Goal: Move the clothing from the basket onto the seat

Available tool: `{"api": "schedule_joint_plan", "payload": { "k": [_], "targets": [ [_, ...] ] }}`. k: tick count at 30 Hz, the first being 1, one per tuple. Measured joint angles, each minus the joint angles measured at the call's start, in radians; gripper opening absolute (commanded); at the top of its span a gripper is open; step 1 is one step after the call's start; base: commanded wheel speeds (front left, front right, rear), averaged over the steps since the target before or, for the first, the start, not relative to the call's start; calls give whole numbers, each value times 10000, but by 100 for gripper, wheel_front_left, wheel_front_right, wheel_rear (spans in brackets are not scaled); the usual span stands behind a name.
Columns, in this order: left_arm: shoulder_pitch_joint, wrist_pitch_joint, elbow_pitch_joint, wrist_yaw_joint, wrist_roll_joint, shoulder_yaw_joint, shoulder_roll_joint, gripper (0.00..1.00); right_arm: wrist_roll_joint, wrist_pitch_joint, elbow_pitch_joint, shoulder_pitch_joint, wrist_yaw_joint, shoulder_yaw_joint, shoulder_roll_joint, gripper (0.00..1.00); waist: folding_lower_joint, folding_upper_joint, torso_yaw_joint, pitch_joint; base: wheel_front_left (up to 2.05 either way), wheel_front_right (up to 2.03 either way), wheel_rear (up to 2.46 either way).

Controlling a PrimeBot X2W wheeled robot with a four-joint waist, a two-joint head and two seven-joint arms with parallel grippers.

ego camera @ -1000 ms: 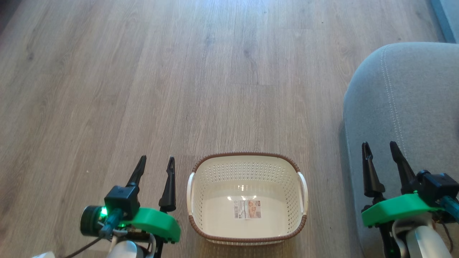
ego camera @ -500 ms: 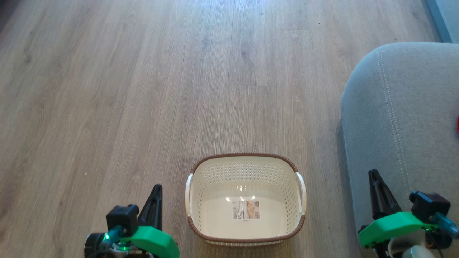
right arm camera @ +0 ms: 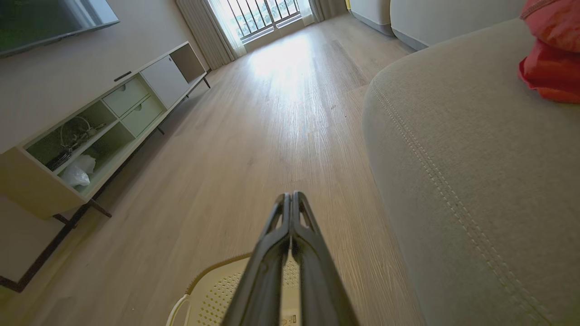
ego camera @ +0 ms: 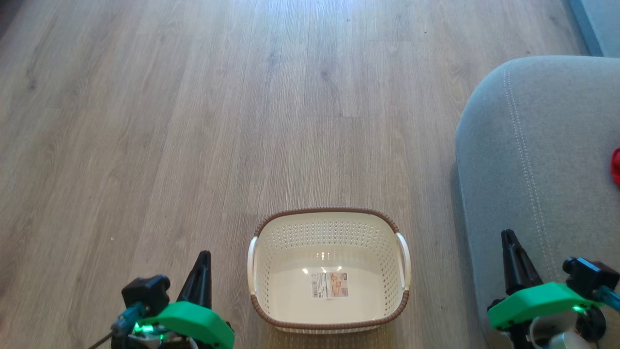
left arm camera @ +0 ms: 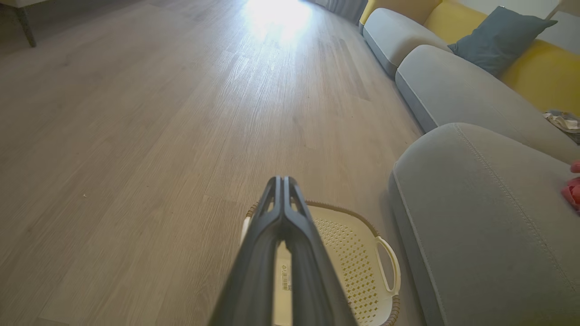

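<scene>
Bright red clothing (right arm camera: 550, 54), bunched and soft, lying up on the grey stitched seat (ego camera: 533, 145) (just a sliver in the head view). Cream perforated basket (ego camera: 329, 213) on the floor (ego camera: 193, 121) beside it. Left gripper (left arm camera: 282, 181) and right gripper (right arm camera: 290, 195) pinched closed, gripping nothing.

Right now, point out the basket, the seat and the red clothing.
basket (ego camera: 329, 232), head view, far perforated wall.
seat (ego camera: 571, 121), head view, bare grey top.
clothing (right arm camera: 552, 68), right wrist view, red fold.
</scene>
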Motion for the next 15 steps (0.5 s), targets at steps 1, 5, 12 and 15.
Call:
{"api": "schedule_joint_plan", "payload": {
  "k": [1,5,12,15],
  "targets": [
    [-5,4,2,-2,-117,17,4,0,105,33,0,-6,0,-4,2,0,0,0,-9,-3,0,0,0],
    [-9,96,12,-94,-577,63,13,0,523,115,-4,-63,0,-38,10,0,0,0,-47,-13,0,0,0],
    [-22,282,38,-263,-1511,207,36,0,1371,359,-27,-78,0,-117,33,0,0,0,-122,-31,0,0,0],
    [-32,372,40,-343,-1854,322,52,0,1685,460,-31,-82,0,-169,59,0,0,0,-150,-39,0,0,0]
  ]
}}
